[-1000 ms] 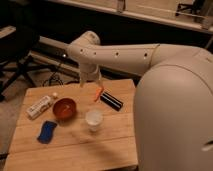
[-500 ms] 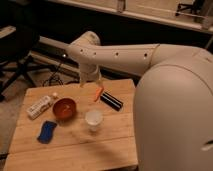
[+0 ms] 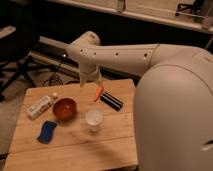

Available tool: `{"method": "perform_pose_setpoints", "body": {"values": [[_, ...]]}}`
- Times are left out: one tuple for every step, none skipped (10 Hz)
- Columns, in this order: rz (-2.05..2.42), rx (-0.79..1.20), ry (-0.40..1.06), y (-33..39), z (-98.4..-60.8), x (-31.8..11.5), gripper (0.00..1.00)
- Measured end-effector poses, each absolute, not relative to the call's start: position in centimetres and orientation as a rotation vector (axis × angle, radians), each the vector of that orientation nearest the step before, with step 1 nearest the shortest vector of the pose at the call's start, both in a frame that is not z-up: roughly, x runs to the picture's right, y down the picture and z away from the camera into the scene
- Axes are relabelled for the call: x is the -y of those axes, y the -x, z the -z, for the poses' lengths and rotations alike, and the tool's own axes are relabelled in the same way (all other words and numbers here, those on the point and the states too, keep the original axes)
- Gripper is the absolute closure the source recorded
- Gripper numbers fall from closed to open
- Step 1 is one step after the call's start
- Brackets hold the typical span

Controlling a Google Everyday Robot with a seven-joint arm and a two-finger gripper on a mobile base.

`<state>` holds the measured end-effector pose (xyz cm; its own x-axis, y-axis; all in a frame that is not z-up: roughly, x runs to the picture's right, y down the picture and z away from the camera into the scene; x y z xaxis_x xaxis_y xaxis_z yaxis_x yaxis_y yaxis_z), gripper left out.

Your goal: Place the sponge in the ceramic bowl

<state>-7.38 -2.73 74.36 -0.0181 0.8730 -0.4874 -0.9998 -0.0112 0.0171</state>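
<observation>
1. Nearest the camera, on the front left of the wooden table (image 3: 75, 150), the sponge (image 3: 47, 131) lies flat. It is a small blue pad with rounded corners, matte and soft-looking. It sits outside the ceramic bowl (image 3: 64, 108), close to it but apart.
2. Just beyond the sponge, the bowl is round and shallow, red-orange outside with a glossy brown-orange inside. No blue shows within it.
3. Right of the bowl stands a translucent white cup (image 3: 93, 119), upright. To the bowl's left lies a white bottle (image 3: 40, 106) on its side.
4. Farther back lie a hard-edged black bar (image 3: 111, 101) and, beside it, a small orange item (image 3: 98, 93) too small to name.
5. Over the table's far edge hangs the gripper (image 3: 91, 80), at the end of the smooth white arm (image 3: 120, 52) and well apart from the sponge. I cannot tell whether it is wide or narrow, and nothing shows in its hold.
6. Against the pictures of the last second, nothing has shifted. Arm, sponge and bowl all match, so the sponge has come no closer to the bowl.
</observation>
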Motion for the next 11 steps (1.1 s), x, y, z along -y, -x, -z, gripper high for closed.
{"method": "perform_pose_setpoints", "body": {"values": [[-1.549,-0.411,0.389,7.4,-74.4,2.7,0.35],[-1.549,-0.411,0.389,7.4,-74.4,2.7,0.35],[-1.549,-0.411,0.389,7.4,-74.4,2.7,0.35],[-1.549,-0.411,0.389,7.4,-74.4,2.7,0.35],[-1.549,-0.411,0.389,7.4,-74.4,2.7,0.35],[-1.549,-0.411,0.389,7.4,-74.4,2.7,0.35],[-1.547,-0.412,0.389,7.4,-74.3,2.7,0.35],[-1.544,-0.41,0.392,7.6,-74.2,2.3,0.35],[-1.533,-0.407,0.398,8.3,-73.9,1.6,0.35],[-1.476,-0.409,0.448,12.6,-72.0,-3.1,0.35],[-1.442,-0.416,0.483,14.9,-70.9,-6.0,0.35]]}}
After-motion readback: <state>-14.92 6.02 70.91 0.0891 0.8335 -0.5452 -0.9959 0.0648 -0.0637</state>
